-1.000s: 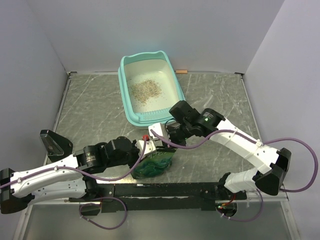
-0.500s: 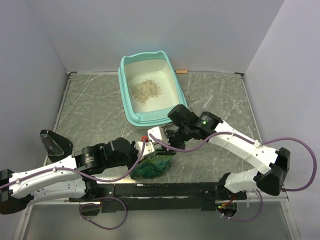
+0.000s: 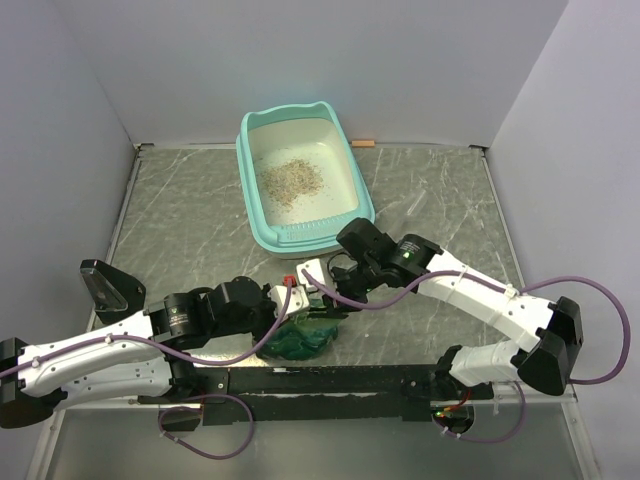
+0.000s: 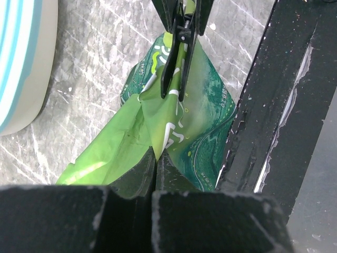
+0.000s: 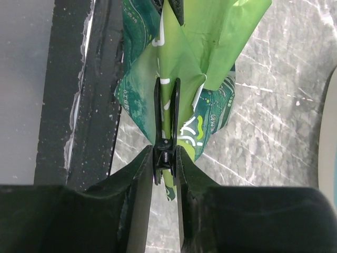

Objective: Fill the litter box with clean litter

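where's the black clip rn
Right wrist view: the black clip is clamped on the green bag's folded top, between the right gripper's fingers, beside the black rail.

Tally: litter box (image 3: 300, 240) x1. Clean litter (image 3: 291, 180): one loose patch, granules too many to count. Green bag (image 3: 300, 340) x1. Black clip (image 5: 167, 110) x1. Arms x2, so grippers x2: left gripper (image 4: 156, 166), right gripper (image 5: 165, 158). Small orange stick (image 3: 363, 143) x1. Table (image 3: 180, 220) x1. Black base rail (image 3: 330, 380) x1.

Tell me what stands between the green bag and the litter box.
A black clip pinches the green bag's top shut, right gripper around it. The table between bag and litter box shows nothing else.
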Tool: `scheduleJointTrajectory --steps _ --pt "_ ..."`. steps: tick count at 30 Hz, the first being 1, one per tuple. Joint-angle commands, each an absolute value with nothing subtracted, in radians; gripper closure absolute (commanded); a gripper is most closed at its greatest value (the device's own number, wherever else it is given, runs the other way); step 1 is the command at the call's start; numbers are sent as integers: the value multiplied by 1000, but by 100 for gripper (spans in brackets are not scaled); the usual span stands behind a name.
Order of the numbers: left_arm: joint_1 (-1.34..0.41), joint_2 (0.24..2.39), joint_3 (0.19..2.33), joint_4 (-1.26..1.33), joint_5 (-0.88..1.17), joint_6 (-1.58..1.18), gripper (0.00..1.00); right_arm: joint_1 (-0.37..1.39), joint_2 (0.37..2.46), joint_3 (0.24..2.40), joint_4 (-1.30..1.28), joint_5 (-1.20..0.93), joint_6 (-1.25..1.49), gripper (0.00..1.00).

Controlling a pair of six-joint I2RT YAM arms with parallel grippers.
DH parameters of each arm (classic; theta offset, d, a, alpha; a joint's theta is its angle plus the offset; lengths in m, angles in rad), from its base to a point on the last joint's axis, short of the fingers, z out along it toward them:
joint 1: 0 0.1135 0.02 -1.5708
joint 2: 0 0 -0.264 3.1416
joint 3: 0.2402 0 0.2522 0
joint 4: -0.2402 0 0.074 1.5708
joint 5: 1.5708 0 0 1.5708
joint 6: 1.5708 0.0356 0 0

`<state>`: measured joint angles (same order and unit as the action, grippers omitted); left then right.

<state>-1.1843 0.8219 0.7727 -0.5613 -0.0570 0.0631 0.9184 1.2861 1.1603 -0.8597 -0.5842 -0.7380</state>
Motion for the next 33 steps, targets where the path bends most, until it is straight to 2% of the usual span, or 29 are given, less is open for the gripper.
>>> scheduleJointTrajectory --steps 1,6,7,8,9,18,21,23,25,27,29,31,33 --pt "-1175 818 796 -457 -101 28 99 959 1273 1131 -805 -729 -747 71" --pt "-1175 821 795 -459 -103 28 99 960 1256 1114 -773 -750 -733 65" --pt "-1175 819 795 -457 -103 28 99 959 1253 1109 -769 -752 -730 51" --pt "-1175 821 793 -457 -101 29 99 959 1247 1108 -765 -753 -729 16" --pt "-1177 819 795 -459 -101 29 99 960 1243 1106 -759 -755 -724 0" --pt "-1175 822 792 -457 -101 28 99 959 1141 1101 -710 -689 -678 0" --pt "-1175 837 801 -460 -113 26 99 954 1077 1088 -606 -562 -542 0" --pt "-1177 851 813 -471 -126 18 99 950 1039 1089 -533 -387 -470 0" --pt "-1175 873 842 -479 -155 8 90 934 1011 1100 -496 -187 -336 0" --pt "-1175 890 871 -486 -169 8 79 913 1009 1149 -523 -121 -237 0" --pt "-1175 897 891 -491 -190 6 73 888 1025 1195 -607 -39 -174 0" --pt "-1175 893 923 -489 -218 6 59 868 1045 1258 -656 -2 -101 0" --pt "-1175 873 949 -477 -219 8 30 868 1040 1258 -661 142 -27 0"
